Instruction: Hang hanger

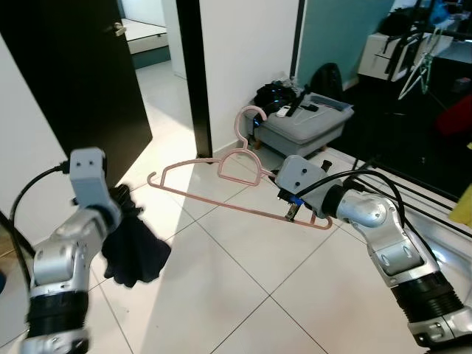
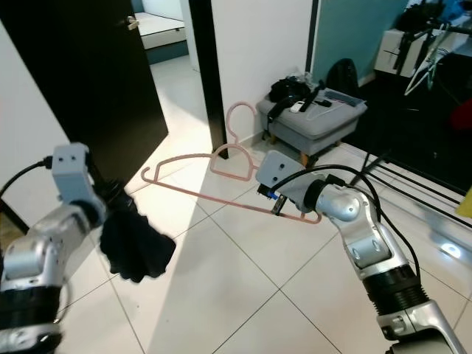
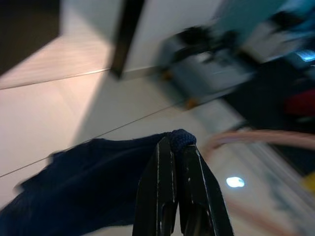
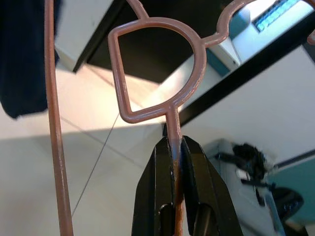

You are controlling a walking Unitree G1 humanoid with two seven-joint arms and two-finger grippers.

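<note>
Left side: the left gripper [image 3: 177, 147] is raised above the white tiled floor [image 1: 243, 295], its two black fingers pressed together on a fold of a dark navy garment [image 1: 133, 247]. The cloth hangs bunched below the wrist, clear of the tiles. A dark door [image 1: 74, 81] stands open behind this arm.

Centre: the pink plastic hanger [image 1: 221, 188] is held in the air, lying nearly flat and tilted, well above the floor. Its hook [image 1: 251, 122] points away toward the white wall [image 1: 243, 51] and a grey padded stool [image 1: 306, 125] loaded with dark items. Hanger and garment are apart, not touching.

Right side: the right gripper [image 4: 175, 147] is clamped on a thin strut of the hanger just beside its looped centre piece; the pads meet on the plastic with no gap.

Risks, as judged:
- The grip sits on one narrow strut away from the far end, so the long bar can pivot or slip between the pads if swung quickly.
- The garment is pinched at one small fold; a tug during dressing may pull it free and drop it.
- The outstretched hanger end may catch the door frame or stool while the robot turns.
- No rail is identifiable here, so the hanging target remains unconfirmed.
</note>
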